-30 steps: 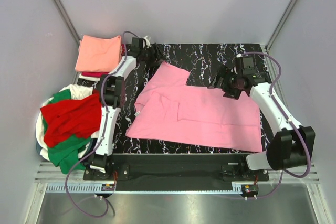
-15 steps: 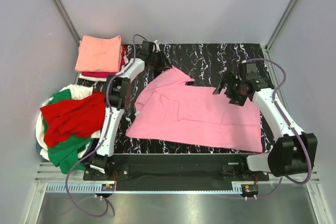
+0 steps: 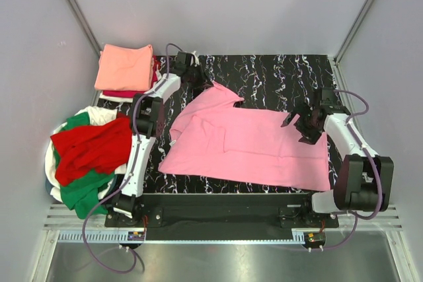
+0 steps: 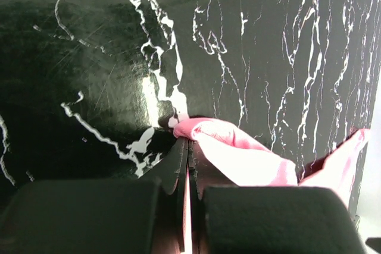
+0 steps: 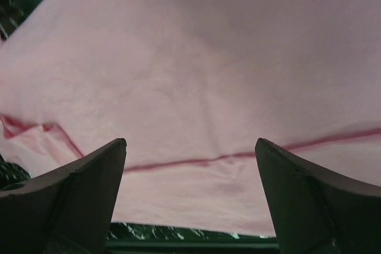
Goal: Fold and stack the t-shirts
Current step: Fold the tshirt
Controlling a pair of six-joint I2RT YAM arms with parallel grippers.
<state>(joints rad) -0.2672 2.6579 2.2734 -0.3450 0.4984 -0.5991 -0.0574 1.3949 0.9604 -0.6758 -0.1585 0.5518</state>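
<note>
across the middle of the desk (image 3: 277,70): pink t-shirt (image 3: 251,146) lies spread out, rumpled along its left side, with one corner reaching toward the far left corner.
left gripper (image 3: 203,80): pressed together on that far corner of the shirt; its wrist view shows only a small tip of cloth caught between the fingers.
right gripper (image 3: 305,123): spread wide, hovering over the shirt near its far right edge, holding nothing.
on the desk's left side: folded stack (image 3: 123,67) with salmon-orange on top, toward the far side; unfolded heap (image 3: 89,153) of red, green and white, nearer.
risk, slip: so thin a pinch could pull free if the left arm lifts or drags quickly.
risk, skew: with only one corner held, a pull would likely bunch or twist the cloth.
risk, right side: closing off the edge could catch nothing, or take in extra layers.
</note>
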